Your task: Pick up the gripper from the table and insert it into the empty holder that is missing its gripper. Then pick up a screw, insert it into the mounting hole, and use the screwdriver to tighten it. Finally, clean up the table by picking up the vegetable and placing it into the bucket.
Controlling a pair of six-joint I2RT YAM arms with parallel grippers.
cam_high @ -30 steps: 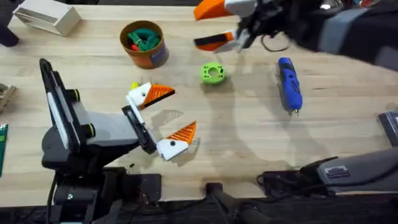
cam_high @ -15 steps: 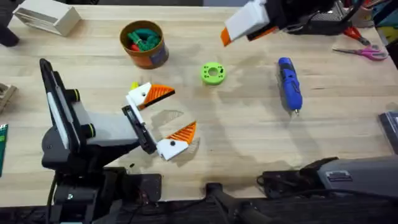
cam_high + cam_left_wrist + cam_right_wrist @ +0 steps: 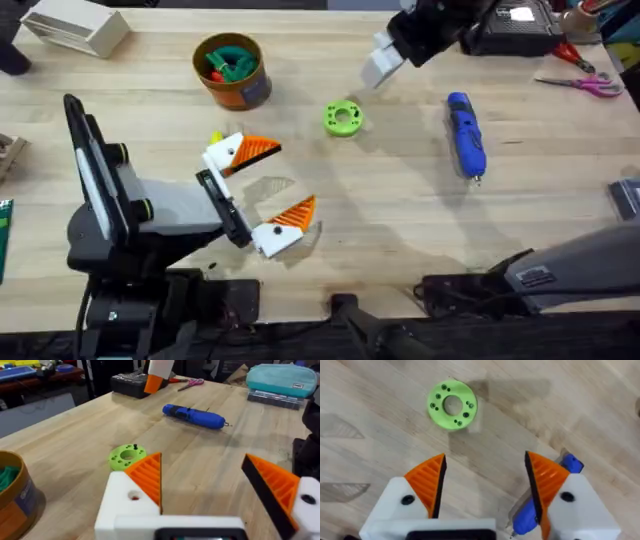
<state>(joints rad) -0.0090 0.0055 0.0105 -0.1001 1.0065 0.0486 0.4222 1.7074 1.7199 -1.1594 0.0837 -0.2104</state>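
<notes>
My left gripper [image 3: 275, 182] hangs open above the table at the lower left. Each of its white holder blocks [image 3: 222, 155] carries an orange ribbed tip [image 3: 257, 150], also seen close up in the left wrist view [image 3: 148, 476]. A small yellow-green vegetable [image 3: 216, 138] lies beside the far block. The orange bucket [image 3: 231, 70] holds green and red toys. The blue screwdriver [image 3: 465, 135] lies at the right. My right gripper [image 3: 485, 485] hangs open above the table, between the green ring [image 3: 452, 404] and the screwdriver [image 3: 527, 516]. A dark screw [image 3: 135, 447] stands on the ring.
A white box [image 3: 76, 28] sits at the far left corner. Scissors [image 3: 582, 85] and a black case [image 3: 510, 28] lie at the far right. A teal pouch [image 3: 281, 380] stands beyond the screwdriver. Bare wood stretches between the ring and the near edge.
My right gripper has swung rightward along the far side and turned to point down at the table. The left arm and the objects on the table have not moved.
</notes>
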